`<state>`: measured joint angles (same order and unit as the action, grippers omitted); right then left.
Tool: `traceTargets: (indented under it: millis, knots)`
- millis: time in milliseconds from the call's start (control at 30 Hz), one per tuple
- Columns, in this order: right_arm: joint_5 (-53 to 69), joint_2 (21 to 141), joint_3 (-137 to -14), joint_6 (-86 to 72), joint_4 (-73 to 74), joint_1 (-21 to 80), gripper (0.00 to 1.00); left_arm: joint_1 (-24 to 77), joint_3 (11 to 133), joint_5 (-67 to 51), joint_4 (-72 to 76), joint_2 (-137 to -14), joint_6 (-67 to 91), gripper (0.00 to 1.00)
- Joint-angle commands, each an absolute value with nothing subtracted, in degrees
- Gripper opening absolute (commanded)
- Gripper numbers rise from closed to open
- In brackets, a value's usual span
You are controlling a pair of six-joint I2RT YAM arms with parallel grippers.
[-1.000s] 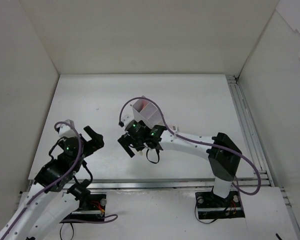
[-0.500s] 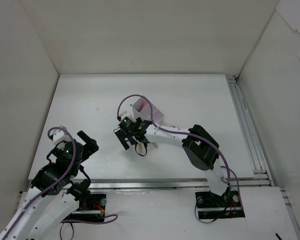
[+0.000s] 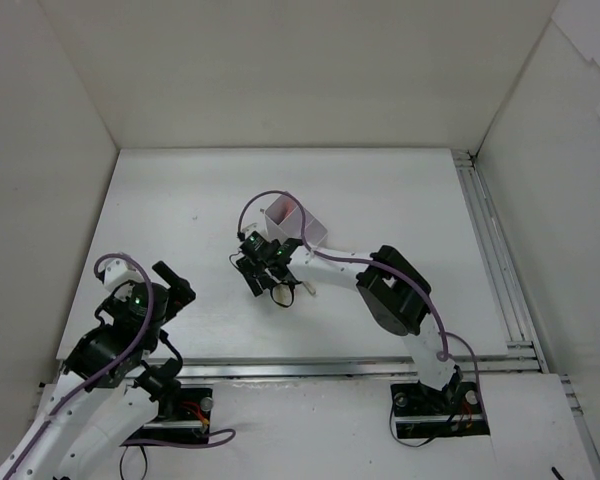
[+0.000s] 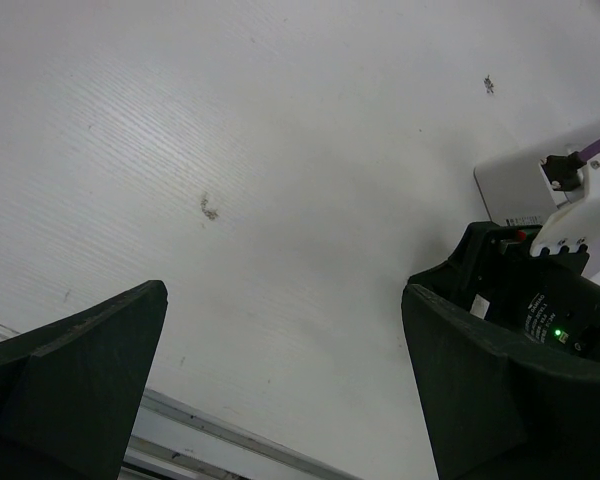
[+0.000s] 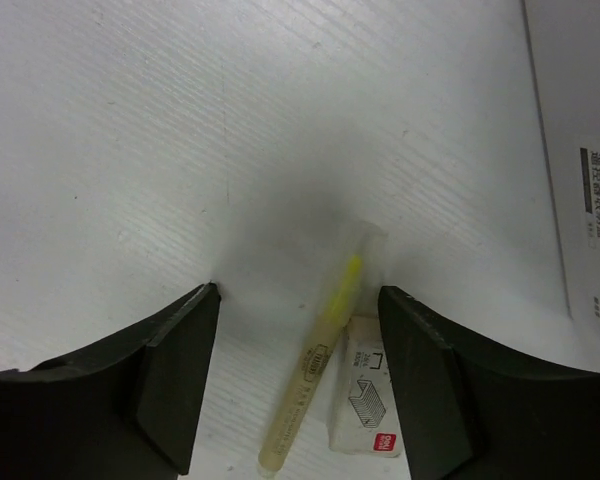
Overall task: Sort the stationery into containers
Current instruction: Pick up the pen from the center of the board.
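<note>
We're over a white table point(image 3: 400, 200) boxed in by white walls point(image 3: 280, 70). The right arm point(image 3: 340, 265) has folded its elbow in toward the middle over the last second, and its wrist has slid a touch toward 9 o'clock. The left arm point(image 3: 110, 340) has drawn back toward its base at 7 o'clock. Its left gripper point(image 4: 283, 300) is spread wide over bare table with nothing in it, so it's out of this play.

The white box point(image 3: 292, 222) sits near table centre, at 1 o'clock from the right wrist. Now the payoff: the right gripper point(image 5: 298, 300) is closing, jaws apart. They are down astride the yellow pen point(image 5: 315, 370), which lies flat on the table pointing to 1 o'clock. A small white box of staples lies against the pen's 4 o'clock side, also inside the gap. We'd call this lined up for the pick, and closing now may catch the staple box too.
</note>
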<state>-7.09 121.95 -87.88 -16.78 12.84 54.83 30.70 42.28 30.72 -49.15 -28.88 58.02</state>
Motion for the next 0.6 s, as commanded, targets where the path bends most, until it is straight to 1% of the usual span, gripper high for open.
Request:
traceTargets:
  millis: [0,33,100,133,200,233,267,333,367,567]
  knots:
    - [-6.59,121.73,-88.77,-17.84,13.54,55.11,0.6,30.67,44.39,32.43,-48.78,-30.15,59.06,1.0]
    - [-6.5,121.55,-88.68,-17.84,13.54,55.02,0.57,30.67,44.3,32.43,-48.78,-30.15,58.98,1.0]
    - [-6.77,121.2,-88.33,-18.1,13.36,55.19,0.46,30.67,44.47,32.69,-49.13,-29.97,59.24,1.0]
    - [-6.94,121.03,-88.16,-18.11,13.45,55.02,0.43,30.67,44.47,32.96,-49.65,-29.88,59.33,1.0]
    - [-7.12,120.85,-88.24,-18.11,13.45,54.93,0.31,30.67,44.47,33.31,-49.83,-29.44,59.41,1.0]
    - [-7.38,120.76,-88.16,-18.19,13.36,54.93,0.27,30.67,44.47,33.22,-49.83,-29.1,59.41,1.0]
    - [-7.38,120.76,-88.24,-18.11,13.45,54.84,0.2,30.67,44.56,33.22,-49.83,-29.09,59.41,1.0]
    - [-7.3,120.85,-88.5,-17.93,13.45,54.67,0.12,30.67,44.38,33.13,-49.66,-28.83,59.41,1.0]
    - [-6.95,120.94,-88.85,-17.76,13.45,54.49,0.0,30.67,44.3,33.13,-49.66,-28.74,59.33,1.0]
    - [-4.49,119.45,-89.65,-15.03,11.44,54.4,0.0,30.67,44.12,33.4,-50.1,-29.27,60.2,1.0]
